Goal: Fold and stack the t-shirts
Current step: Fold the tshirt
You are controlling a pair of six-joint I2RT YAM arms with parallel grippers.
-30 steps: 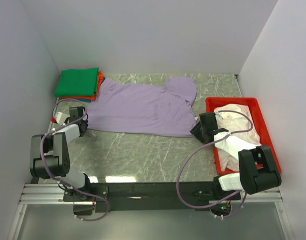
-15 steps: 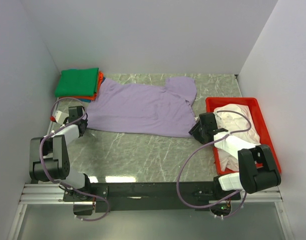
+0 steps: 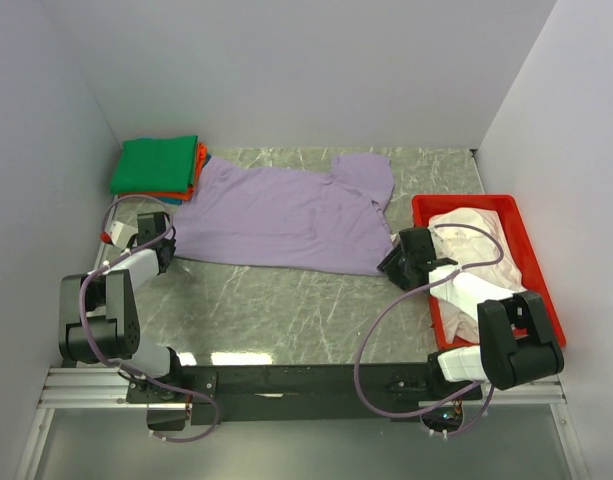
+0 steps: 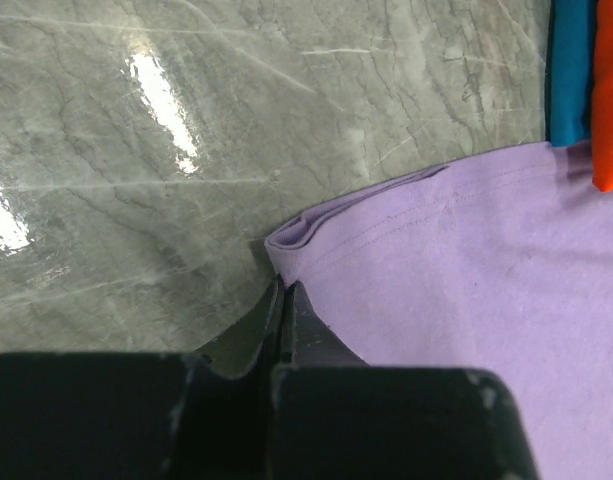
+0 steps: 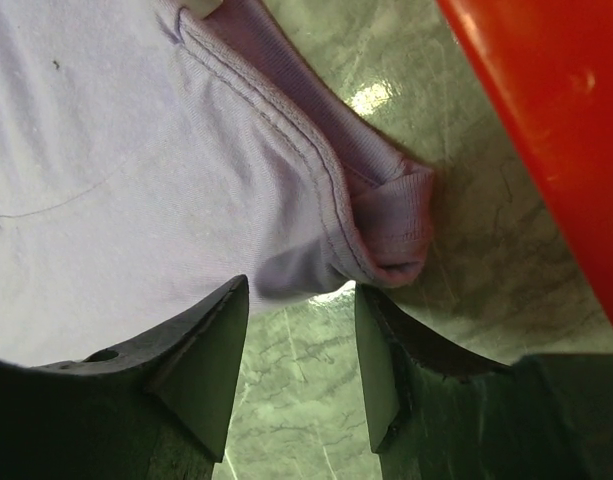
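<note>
**Lavender t-shirt folded in half mid-table, one gripper at each near corner**

lavender t-shirt (image 3: 286, 215) lies folded in half lengthwise on the table between the stack and the tray, collar end to the right. left gripper (image 4: 284, 300) has its jaws pinched together on the near-left hem corner, with cloth bunched at the tips. right gripper (image 5: 301, 300) has its jaws spread wide, straddling the rolled hem at the near-right corner without clamping it.

Around it:
- folded stack far-left: green t-shirt (image 3: 156, 163) on top, orange-red t-shirt (image 3: 200, 160) and blue t-shirt (image 4: 569, 70) below; the orange-red edge touches the lavender cloth
- red tray (image 3: 464, 200) on the right, just beside the right gripper, holds a crumpled pale t-shirt (image 3: 466, 235)
- purple cable (image 3: 371, 340) loops over the table near the right arm

Surface is a glossy grey-green marble table (image 3: 286, 310) with glare patches; plain white walls (image 3: 306, 70) on three sides
</note>
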